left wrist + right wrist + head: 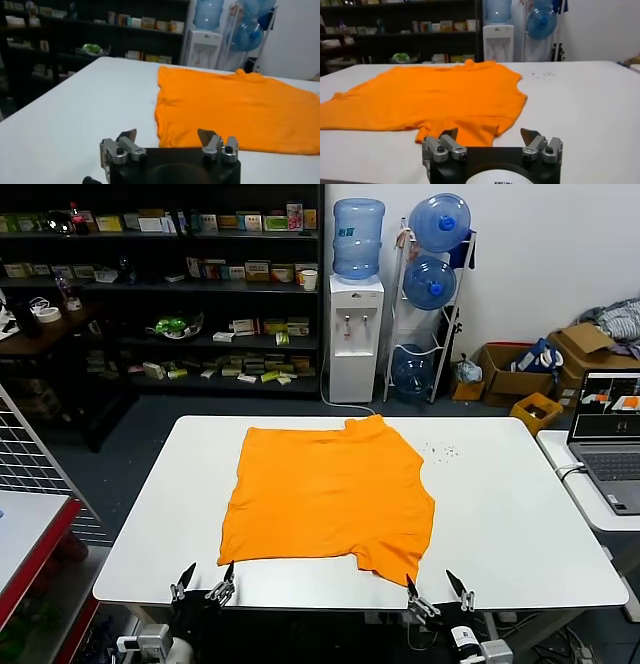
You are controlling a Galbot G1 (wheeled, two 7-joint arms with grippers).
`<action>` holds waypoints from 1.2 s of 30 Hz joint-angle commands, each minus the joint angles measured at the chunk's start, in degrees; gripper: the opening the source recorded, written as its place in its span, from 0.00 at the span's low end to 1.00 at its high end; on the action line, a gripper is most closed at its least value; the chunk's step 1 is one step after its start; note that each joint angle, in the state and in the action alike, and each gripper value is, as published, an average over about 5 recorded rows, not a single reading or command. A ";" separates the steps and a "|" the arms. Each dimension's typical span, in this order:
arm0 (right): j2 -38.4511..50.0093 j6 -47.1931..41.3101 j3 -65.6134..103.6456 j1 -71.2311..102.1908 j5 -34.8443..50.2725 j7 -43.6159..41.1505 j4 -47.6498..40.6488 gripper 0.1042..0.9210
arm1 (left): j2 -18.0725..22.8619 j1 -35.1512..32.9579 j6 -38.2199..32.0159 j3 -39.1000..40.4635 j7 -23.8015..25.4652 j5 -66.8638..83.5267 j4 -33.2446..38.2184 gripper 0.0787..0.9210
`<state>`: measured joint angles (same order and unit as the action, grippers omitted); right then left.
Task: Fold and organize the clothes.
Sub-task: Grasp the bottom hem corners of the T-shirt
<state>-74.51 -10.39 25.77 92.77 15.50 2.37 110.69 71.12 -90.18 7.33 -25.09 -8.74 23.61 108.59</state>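
The clothes, one bright orange T-shirt [328,494], lie spread flat on the white table [500,514], plain side up, with no lettering showing. My left gripper [205,579] hovers at the table's front edge by the shirt's near left corner [167,131], open and empty [167,136]. My right gripper [433,586] hangs at the front edge by the near right sleeve [462,131], also open with nothing between its fingers [490,134].
A laptop [610,439] stands on a side table to the right. Small dark specks [440,451] dot the table to the right of the shirt's far end. Shelves [170,284], a water dispenser [355,334] and a bottle rack [432,304] stand behind. A red-edged table [30,554] is at the left.
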 commanded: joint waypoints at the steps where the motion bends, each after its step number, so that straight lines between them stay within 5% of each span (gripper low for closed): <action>1: -0.01 -3.31 -1.11 -4.96 0.80 0.69 -3.77 0.88 | -1.56 6.84 3.59 0.75 -0.32 2.77 -6.11 0.88; 13: -1.18 -3.83 -2.62 -5.90 0.14 0.60 -5.54 0.86 | -1.70 6.86 3.90 1.76 -0.32 2.55 -6.63 0.87; 36: -1.29 -0.65 -2.34 -3.13 -0.76 -0.17 -4.72 0.06 | -0.67 5.81 2.45 2.55 -0.13 1.87 -5.56 0.11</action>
<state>-75.72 -11.74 23.47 89.66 14.77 2.24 105.97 70.43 -84.18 10.12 -22.70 -8.88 25.44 102.24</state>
